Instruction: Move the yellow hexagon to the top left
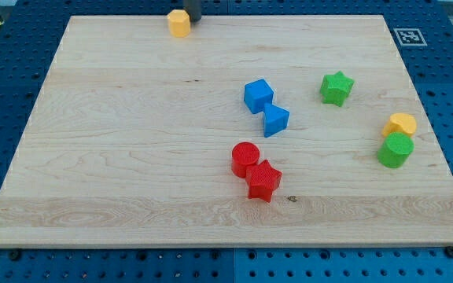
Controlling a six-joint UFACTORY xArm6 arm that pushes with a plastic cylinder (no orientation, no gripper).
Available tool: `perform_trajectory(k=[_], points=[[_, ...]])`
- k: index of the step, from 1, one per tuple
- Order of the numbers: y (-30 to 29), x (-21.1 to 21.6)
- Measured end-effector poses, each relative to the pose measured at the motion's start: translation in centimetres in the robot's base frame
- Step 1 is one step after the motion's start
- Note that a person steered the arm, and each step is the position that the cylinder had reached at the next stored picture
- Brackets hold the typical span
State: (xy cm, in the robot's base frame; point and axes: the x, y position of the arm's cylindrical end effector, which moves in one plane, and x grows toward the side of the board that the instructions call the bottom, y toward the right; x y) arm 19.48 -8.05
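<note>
The yellow hexagon (178, 23) lies near the board's top edge, left of the middle. My tip (194, 19) is at the view's top, touching or just beside the hexagon's right side; only the rod's lower end shows. The board's top left corner (73, 19) is well to the left of the hexagon.
A blue cube (258, 95) and a blue block (275, 120) sit mid-board. A red cylinder (244, 158) and a red star (263, 181) lie below them. A green star (336, 87), a yellow block (401, 124) and a green cylinder (395, 150) are at the right.
</note>
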Motion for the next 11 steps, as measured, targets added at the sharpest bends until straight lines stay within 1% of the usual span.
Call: perform_trajectory(k=[2, 3, 4, 5, 7, 9, 11], points=[[-4.5, 2.2], [-4.1, 2.3], [-1.4, 2.3], [-1.6, 3.6], [-4.9, 7.3], [-9.0, 7.0], [-7.8, 9.8]])
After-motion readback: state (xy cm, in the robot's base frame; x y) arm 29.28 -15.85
